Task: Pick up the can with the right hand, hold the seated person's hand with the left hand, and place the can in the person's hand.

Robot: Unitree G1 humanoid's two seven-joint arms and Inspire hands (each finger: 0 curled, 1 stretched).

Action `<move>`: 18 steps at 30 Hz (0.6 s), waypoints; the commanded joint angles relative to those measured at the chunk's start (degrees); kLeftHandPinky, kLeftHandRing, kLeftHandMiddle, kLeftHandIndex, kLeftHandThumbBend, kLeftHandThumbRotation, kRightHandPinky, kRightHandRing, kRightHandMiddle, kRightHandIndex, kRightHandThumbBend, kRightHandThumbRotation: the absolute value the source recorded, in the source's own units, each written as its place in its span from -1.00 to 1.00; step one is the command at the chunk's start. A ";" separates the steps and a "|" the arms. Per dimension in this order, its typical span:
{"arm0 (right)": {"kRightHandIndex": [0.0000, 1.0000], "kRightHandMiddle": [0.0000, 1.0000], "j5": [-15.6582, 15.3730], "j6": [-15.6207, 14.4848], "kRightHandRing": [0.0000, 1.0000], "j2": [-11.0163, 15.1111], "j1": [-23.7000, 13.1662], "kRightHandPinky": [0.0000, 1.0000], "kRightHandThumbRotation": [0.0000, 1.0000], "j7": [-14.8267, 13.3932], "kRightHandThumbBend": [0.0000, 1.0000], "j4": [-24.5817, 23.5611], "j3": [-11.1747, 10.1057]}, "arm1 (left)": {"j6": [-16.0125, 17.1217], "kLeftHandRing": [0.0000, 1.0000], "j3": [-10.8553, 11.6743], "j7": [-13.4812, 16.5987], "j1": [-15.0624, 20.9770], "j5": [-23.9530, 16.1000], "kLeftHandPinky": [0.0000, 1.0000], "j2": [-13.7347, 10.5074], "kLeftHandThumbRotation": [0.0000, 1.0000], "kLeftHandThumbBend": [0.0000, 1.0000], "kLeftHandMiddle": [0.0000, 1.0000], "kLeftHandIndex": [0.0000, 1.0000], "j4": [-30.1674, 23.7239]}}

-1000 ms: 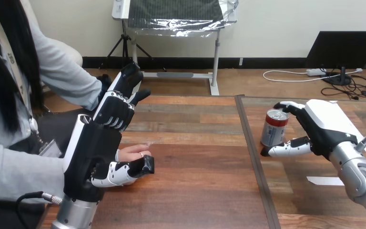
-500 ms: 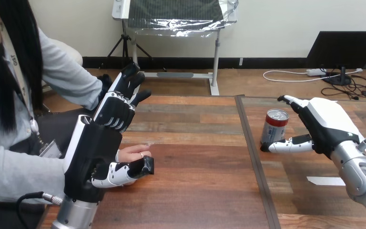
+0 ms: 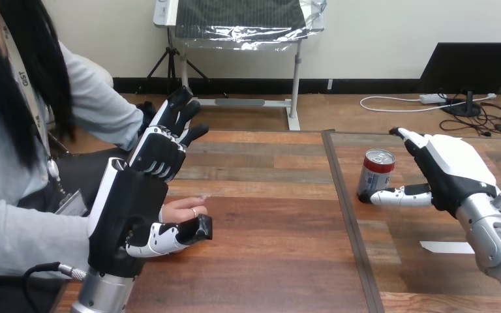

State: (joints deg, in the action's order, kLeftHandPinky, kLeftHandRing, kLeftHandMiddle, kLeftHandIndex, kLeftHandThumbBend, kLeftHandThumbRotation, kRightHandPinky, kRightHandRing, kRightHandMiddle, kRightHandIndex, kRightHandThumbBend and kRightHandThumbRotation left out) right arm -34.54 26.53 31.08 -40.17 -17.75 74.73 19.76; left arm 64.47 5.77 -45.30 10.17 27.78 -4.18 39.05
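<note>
A red and silver can (image 3: pixel 376 173) stands upright on the right part of the wooden table (image 3: pixel 274 261). My right hand (image 3: pixel 455 173) is open just right of it, its fingers (image 3: pixel 409 137) straight and apart from the can's top, its thumb reaching toward the can's base. My left hand (image 3: pixel 130 212) is open at the table's left, fingers pointing up and away. The person's hand (image 3: pixel 186 208) lies flat on the table beside its palm, partly hidden by it, with my thumb just in front of the person's fingers. I cannot tell if they touch.
The person sits close at the left edge, an arm reaching behind my left hand. A dark seam (image 3: pixel 349 222) divides the table left of the can. A white paper slip (image 3: pixel 445 247) lies near my right forearm.
My right hand's fingers have straightened and lifted away from the can's top, and the hand has edged right. The left hand and the person's hand have hardly moved.
</note>
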 commanded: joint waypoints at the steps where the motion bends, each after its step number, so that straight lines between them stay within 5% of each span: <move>1: 0.91 0.91 1.08 -0.54 0.97 0.62 -4.33 0.93 0.30 -0.27 1.00 -0.14 -1.09 | -0.09 0.93 0.77 0.04 2.99 1.00 0.78 0.26 -0.01 1.00 0.96 0.89 -0.71; 18: 0.90 0.90 0.27 -4.11 0.97 -0.44 -5.93 0.91 0.31 0.41 1.00 1.26 -0.31 | 0.51 0.93 0.65 0.71 2.39 0.32 0.78 0.23 0.00 1.00 0.96 0.88 -1.54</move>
State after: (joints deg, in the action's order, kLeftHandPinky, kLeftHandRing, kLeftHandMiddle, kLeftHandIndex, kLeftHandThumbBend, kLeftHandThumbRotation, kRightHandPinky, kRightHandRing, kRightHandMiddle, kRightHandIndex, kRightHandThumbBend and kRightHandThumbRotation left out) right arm -34.54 23.26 31.07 -40.60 -17.17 75.82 19.77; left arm 64.44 5.78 -45.10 10.13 27.81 -4.20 39.02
